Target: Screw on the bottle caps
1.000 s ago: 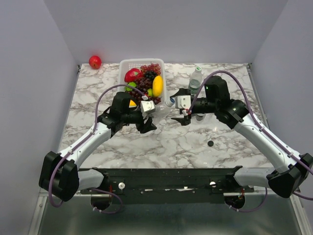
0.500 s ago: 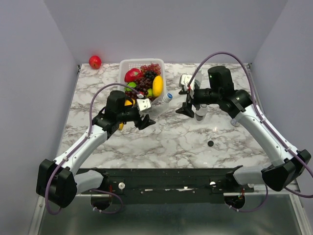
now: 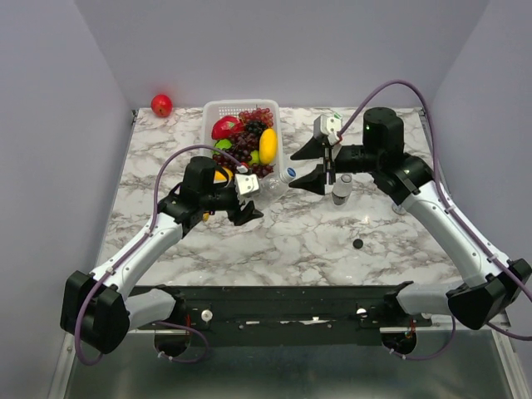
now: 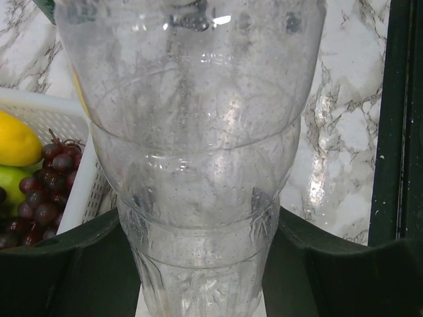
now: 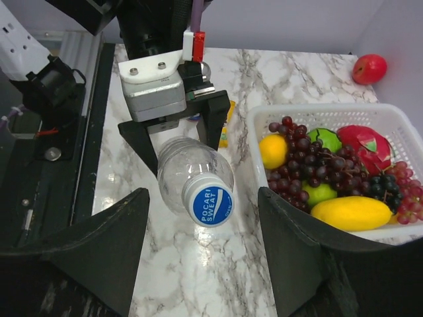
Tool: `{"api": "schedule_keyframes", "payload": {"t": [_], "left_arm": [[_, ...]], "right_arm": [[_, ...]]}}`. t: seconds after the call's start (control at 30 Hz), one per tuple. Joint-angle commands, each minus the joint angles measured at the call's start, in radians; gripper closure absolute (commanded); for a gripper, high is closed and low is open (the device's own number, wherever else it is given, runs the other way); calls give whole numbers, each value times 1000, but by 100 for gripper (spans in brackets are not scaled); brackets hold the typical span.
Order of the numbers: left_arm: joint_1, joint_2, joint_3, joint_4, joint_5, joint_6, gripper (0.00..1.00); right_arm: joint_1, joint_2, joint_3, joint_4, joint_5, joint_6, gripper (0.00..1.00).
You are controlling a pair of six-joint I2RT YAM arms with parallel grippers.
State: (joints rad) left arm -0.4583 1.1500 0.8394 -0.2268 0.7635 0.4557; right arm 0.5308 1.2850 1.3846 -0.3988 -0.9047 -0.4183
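My left gripper (image 3: 252, 199) is shut on a clear plastic bottle (image 3: 268, 186) and holds it on its side above the table, neck towards the right arm. The bottle fills the left wrist view (image 4: 198, 132), gripped between the dark fingers (image 4: 79, 264). A blue cap (image 3: 287, 174) sits on its neck, also seen in the right wrist view (image 5: 208, 203). My right gripper (image 3: 318, 165) is partly open, facing the cap, its fingers (image 5: 99, 251) apart from it. A black cap (image 3: 357, 243) lies on the table. A white-green cap (image 3: 337, 115) peeks out behind the right wrist.
A white basket (image 3: 209, 110) of fruit stands at the back, close beside the held bottle, and shows in the right wrist view (image 5: 310, 112). An upright clear bottle (image 3: 341, 189) stands under the right arm. A red apple (image 3: 161, 105) lies at the back left.
My right gripper has lifted and stayed near the blue cap, and is now closing. The left arm has kept the bottle in nearly the same place.
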Motion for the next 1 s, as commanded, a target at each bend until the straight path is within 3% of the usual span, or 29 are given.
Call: {"api": "schedule_keyframes", "payload": {"t": [0.0,0.33,0.97], "left_arm": [[-11,-27,36,-16,14,20,100],[-13,-27,38,20,5,5,100],[-13,-29,36,29,-7,3,100]], "right_arm": [[0,17,-10,48,-68,53,28],[1,28,-16,57,-59,81,42],[1,40,-27,74,-43,115,50]]}}
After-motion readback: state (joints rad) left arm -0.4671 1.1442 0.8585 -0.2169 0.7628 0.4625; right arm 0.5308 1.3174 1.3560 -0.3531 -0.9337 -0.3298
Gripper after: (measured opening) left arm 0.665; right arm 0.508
